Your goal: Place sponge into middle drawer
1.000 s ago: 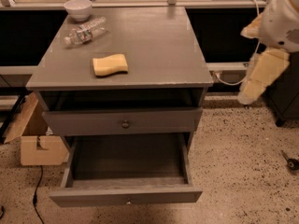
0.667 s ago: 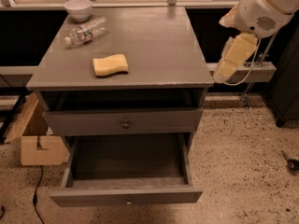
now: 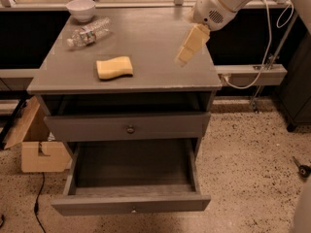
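- We count one gripper (image 3: 183,57), its fingers wide open and holding nothing, above the worktop (image 3: 146,38).
- One sponge (image 3: 114,67) lies left of the fingers, apart from them.
- One middle drawer (image 3: 131,204) stands open below the fingers.
- Earlier the fingers hung beside the worktop's right edge; the sponge has stayed.

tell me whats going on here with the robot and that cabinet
A one-armed robot is working at a grey cabinet. Its tool hangs over the right side of the cabinet top, holding nothing and well apart from the sponge, which lies flat on the left side. The middle drawer is pulled open with nothing in it, and the upper drawer is shut. A plastic bottle and a white bowl sit at the back left.
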Action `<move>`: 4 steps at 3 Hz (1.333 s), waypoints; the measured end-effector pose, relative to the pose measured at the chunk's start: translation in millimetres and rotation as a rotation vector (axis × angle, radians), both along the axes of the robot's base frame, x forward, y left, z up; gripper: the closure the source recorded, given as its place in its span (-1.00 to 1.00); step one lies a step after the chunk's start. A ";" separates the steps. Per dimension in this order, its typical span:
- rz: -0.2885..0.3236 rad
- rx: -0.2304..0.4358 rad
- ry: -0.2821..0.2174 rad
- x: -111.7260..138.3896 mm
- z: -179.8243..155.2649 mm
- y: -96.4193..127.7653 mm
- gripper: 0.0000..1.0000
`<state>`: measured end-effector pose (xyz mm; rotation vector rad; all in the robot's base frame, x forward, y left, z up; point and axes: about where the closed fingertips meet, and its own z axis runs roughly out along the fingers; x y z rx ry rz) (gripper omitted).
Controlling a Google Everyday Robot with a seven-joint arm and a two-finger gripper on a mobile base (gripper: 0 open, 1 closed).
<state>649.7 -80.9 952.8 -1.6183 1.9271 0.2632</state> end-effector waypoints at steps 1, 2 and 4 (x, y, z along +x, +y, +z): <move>-0.001 0.000 0.005 1.6 -4.3 2.0 -1.00; 0.075 0.032 0.013 22.0 -22.3 37.1 -1.00; 0.196 0.065 0.070 60.3 -64.6 111.8 -1.00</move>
